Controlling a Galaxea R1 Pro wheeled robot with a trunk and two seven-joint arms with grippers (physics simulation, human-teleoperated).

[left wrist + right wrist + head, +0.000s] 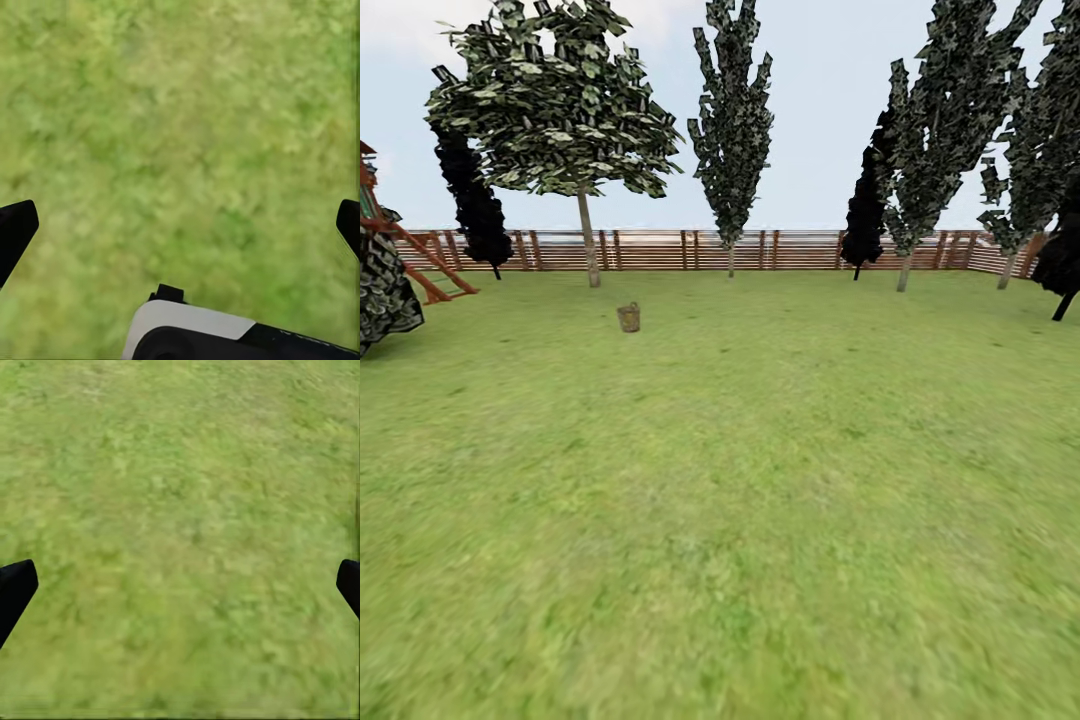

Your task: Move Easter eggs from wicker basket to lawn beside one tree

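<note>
Approach step in hand: wicker basket (628,317) seen far off on lawn (760,480), near tree (588,235). Left gripper (180,225), right gripper (180,585) spread apart, nothing held. Closer drive needed next.

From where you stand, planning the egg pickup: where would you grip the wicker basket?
Too distant to settle. The wicker basket stands upright on the lawn near the broad-crowned tree, its rim open upward. I'd likely take the rim from above, though its handles and the eggs are too small to make out.

Head camera faces the fence; wrist cameras face the ground

The head view looks level across the lawn (760,480) toward the far fence (780,250); both wrist views look down close on the same grass.
</note>
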